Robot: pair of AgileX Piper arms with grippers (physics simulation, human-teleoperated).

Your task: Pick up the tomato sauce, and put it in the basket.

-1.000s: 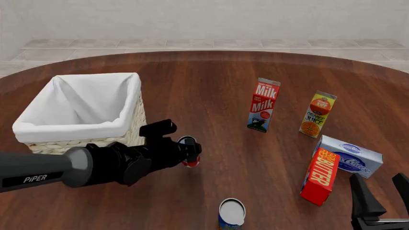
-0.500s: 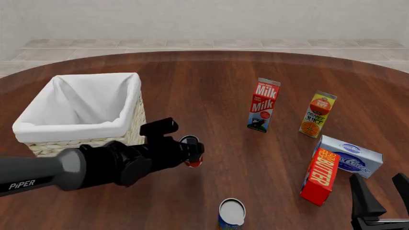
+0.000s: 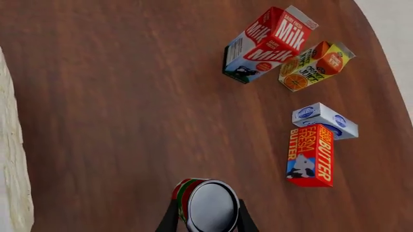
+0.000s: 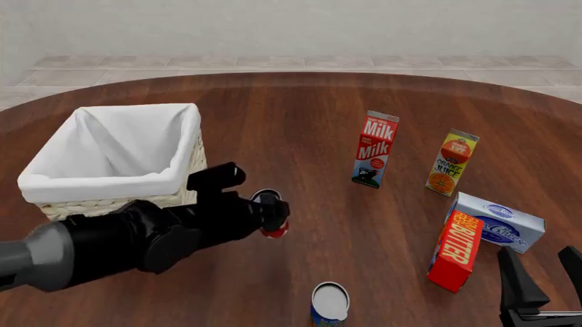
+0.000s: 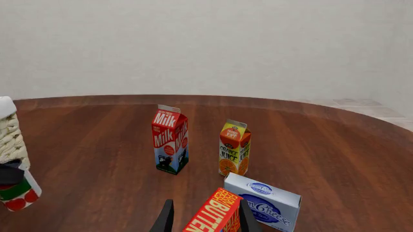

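The tomato sauce can [image 4: 269,219], just beside the basket [image 4: 54,182], sits clamped between the left gripper's [image 3: 206,223] narrowed fingers, so the carry seems underway, and next it needs lifting over the rim.

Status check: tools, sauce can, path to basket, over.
Left tool shut on sauce can, beside basket. Right tool open, idle near butter box. Nothing between can and basket.
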